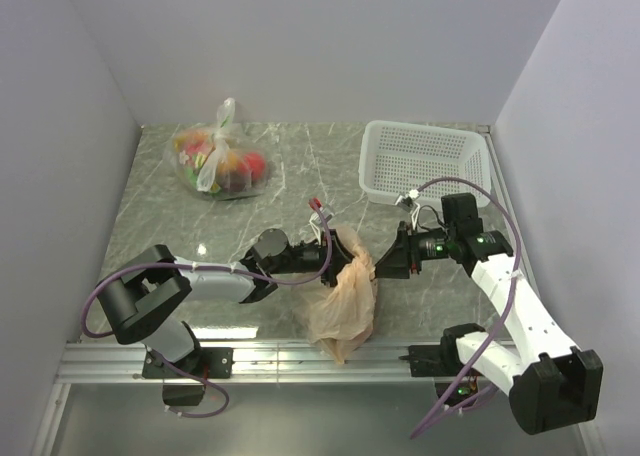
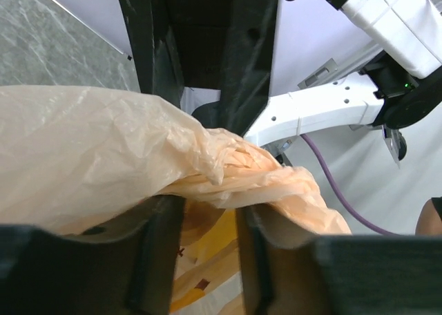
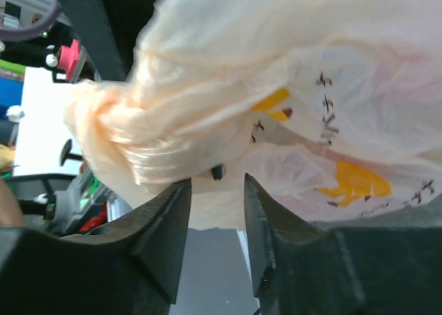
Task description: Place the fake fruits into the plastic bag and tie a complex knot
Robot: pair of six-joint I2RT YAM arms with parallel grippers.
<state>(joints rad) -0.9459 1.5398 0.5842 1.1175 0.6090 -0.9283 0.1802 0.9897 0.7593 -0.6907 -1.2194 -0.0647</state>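
Observation:
The peach-orange plastic bag [image 1: 345, 298] hangs crumpled between my two arms near the table's front edge, its top bunched into a twisted neck [image 3: 131, 139]. My left gripper [image 1: 337, 252] sits at that neck from the left. Its jaws stand apart, and the twisted plastic [image 2: 242, 166] lies across the fingertips with printed bag wall showing in the gap. From the right, my right gripper [image 1: 386, 261] has closed partway on the bag [image 3: 290, 87], with pale plastic filling the space between its tips. The fake fruits are visible in the clear bag at the back left.
A white perforated basket [image 1: 425, 161] stands at the back right. A clear knotted bag of mixed fruits [image 1: 218, 164] lies at the back left. Grey walls close in the table on three sides.

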